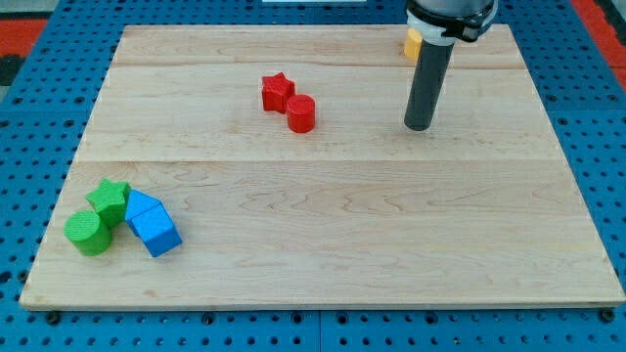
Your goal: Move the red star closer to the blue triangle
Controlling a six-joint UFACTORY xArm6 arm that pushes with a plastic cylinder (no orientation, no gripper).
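Observation:
The red star (277, 92) lies on the wooden board, left of centre toward the view's top. A red cylinder (301, 113) touches it on its lower right. The blue triangle (139, 206) is at the view's bottom left, pressed against a blue cube (158, 232). My tip (418, 126) rests on the board well to the right of the red star and red cylinder, apart from them. The dark rod rises from it to the view's top.
A green star (109, 200) and a green cylinder (88, 234) sit just left of the blue blocks. A yellow block (413, 43) is partly hidden behind the rod at the top. The wooden board (391, 244) lies on a blue pegboard.

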